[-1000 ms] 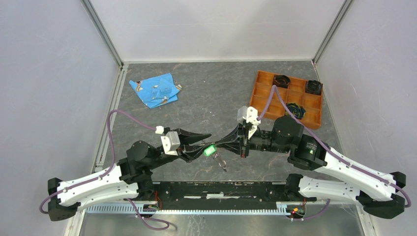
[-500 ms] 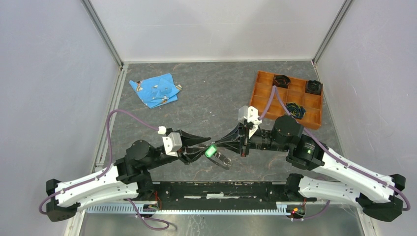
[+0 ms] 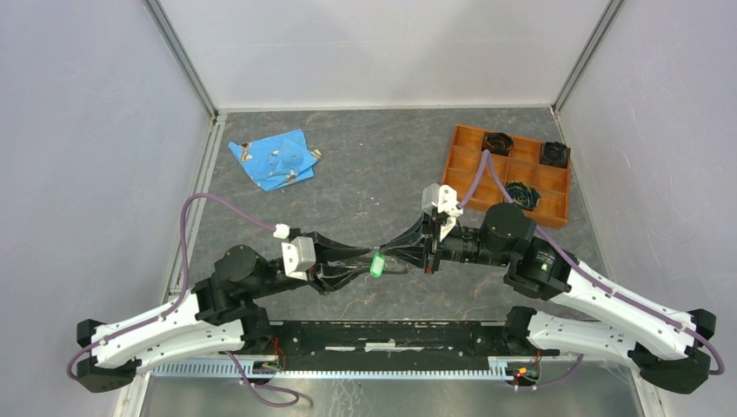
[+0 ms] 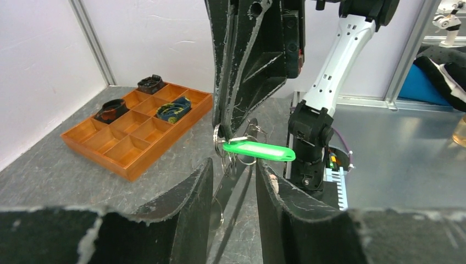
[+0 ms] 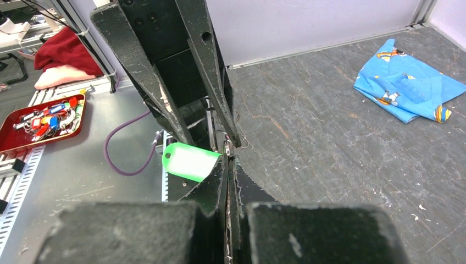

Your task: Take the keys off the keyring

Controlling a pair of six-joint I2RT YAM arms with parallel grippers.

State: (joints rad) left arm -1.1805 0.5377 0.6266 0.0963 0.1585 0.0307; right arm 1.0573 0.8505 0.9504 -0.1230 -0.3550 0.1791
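Jaws of the right gripper [image 5: 228, 164] closed on what appears to be the keyring [image 4: 218, 139], the green tag [image 4: 256, 150] just beside them. Jaws of the left gripper [image 4: 233, 166] slightly parted, the keys [image 4: 235, 175] hanging between them.

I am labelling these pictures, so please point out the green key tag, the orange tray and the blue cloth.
green key tag [image 4: 258, 150], left wrist view, middle of its flat face.
orange tray [image 4: 129, 149], left wrist view, an empty compartment floor.
blue cloth [image 3: 271, 160], top external view, centre of the fabric.
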